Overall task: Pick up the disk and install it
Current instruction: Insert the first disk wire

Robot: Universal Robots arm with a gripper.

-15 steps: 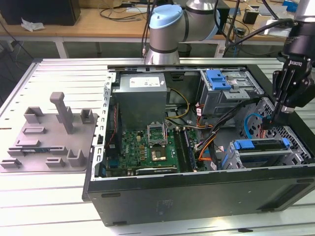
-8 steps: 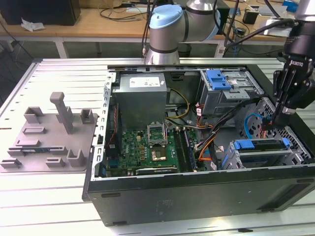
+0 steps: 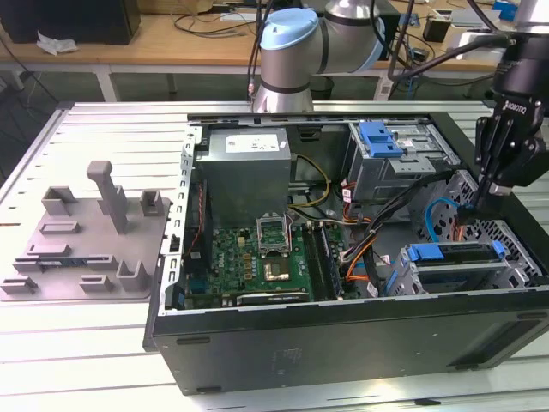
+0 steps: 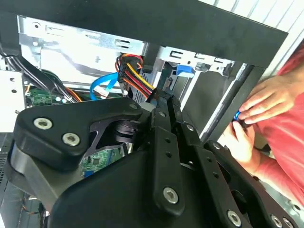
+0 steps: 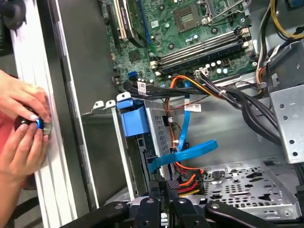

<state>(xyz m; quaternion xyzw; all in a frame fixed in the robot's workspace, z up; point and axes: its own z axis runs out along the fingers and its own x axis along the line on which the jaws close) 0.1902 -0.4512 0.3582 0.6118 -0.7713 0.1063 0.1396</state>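
Near the disk (image 3: 455, 270), jaws together.

An open black computer case (image 3: 343, 343) lies across the slatted bench (image 3: 86, 369), with a grey moulded plate (image 3: 86, 249) beside it toward the bench's edge at the exterior view's left. Inside the case a grey power supply box (image 3: 249, 167) adjoins a green motherboard (image 3: 257, 257); a flat blue cable (image 5: 190, 151) loops near red and yellow wires (image 5: 186, 179).

Your gripper (image 3: 470, 213) hangs in a tight corner hemmed by the drive cage (image 5: 118, 156) and looping cables (image 5: 190, 152), hands (image 5: 23, 123) rest just outside the case wall (image 5: 90, 71), and you have open room above the motherboard (image 3: 257, 253).
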